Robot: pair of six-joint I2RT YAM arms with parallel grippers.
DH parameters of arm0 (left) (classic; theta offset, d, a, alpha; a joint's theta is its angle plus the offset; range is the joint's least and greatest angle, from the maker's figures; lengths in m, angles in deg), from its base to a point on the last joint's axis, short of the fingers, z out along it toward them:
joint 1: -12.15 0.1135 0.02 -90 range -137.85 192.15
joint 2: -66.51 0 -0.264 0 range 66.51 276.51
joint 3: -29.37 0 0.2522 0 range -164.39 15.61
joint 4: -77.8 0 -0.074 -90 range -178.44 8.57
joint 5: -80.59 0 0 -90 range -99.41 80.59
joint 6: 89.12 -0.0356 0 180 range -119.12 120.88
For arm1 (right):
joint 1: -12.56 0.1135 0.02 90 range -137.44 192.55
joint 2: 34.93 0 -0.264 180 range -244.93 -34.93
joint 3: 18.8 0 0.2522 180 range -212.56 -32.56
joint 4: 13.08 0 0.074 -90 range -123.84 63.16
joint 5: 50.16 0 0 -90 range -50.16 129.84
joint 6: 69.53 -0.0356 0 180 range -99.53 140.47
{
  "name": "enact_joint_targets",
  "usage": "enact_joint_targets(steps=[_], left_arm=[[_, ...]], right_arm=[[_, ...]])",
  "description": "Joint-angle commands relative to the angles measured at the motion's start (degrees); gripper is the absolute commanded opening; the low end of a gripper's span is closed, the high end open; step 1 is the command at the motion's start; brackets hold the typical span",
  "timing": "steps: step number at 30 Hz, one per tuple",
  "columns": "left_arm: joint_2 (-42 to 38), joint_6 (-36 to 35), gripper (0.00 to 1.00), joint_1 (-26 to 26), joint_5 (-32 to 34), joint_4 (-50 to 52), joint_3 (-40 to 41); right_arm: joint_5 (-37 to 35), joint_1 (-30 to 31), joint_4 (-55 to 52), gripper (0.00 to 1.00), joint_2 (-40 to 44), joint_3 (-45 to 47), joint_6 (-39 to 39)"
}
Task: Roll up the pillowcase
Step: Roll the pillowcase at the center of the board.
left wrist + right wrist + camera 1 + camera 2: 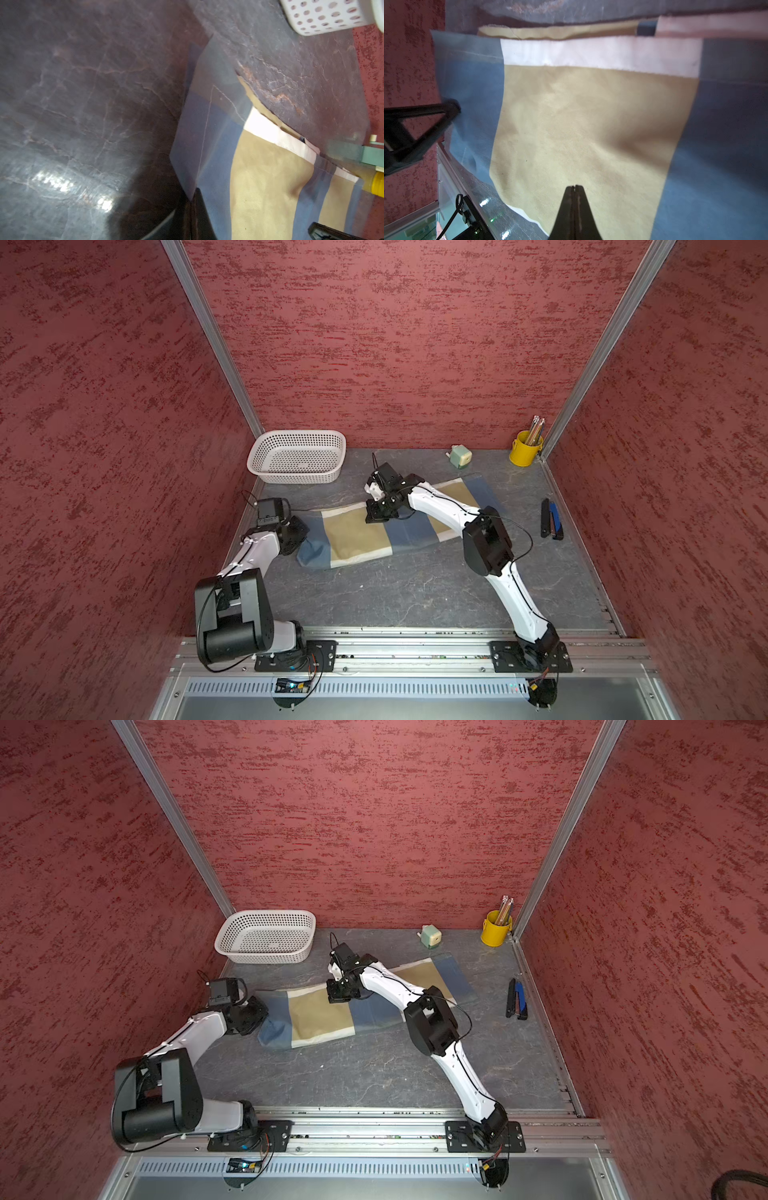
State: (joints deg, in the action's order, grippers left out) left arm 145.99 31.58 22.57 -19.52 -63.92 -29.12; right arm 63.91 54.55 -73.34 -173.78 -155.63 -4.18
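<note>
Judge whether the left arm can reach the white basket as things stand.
Probably yes: only bare table lies between the left gripper and the white basket. But it looks shut on the pillowcase, so it must let go first.

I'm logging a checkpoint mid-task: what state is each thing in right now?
Patchwork blue, tan and off-white fabric pillowcase: flat strip, not yet rolled.
White perforated plastic basket: upright, empty.
Yellow cylindrical cup: upright, holding pencils.
Left gripper: shut on pillowcase's blue end.
Right gripper: shut, over tan block.
</note>
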Motion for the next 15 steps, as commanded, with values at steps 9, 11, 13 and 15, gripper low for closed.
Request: enact_joint_targets(steps=[9, 11, 13, 15], left_arm=[[3.1, -0.1, 0.00, -18.2, 18.1, 15.9, -14.3], [5.4, 0.6, 0.00, -21.0, 18.5, 17.1, -17.6], [8.2, 0.9, 0.00, -23.8, 18.8, 17.4, -20.4], [11.9, 1.5, 0.00, -26.7, 19.6, 18.4, -23.7]], right_arm=[[-0.4, 0.5, 1.2, 0.00, -5.7, 0.3, -1.3], [0.2, 0.5, 2.1, 0.00, -6.0, 0.7, -1.8], [1.1, 0.4, 4.0, 0.00, -5.8, 1.8, -2.7], [2.0, 0.3, 6.1, 0.00, -5.6, 3.2, -3.8]])
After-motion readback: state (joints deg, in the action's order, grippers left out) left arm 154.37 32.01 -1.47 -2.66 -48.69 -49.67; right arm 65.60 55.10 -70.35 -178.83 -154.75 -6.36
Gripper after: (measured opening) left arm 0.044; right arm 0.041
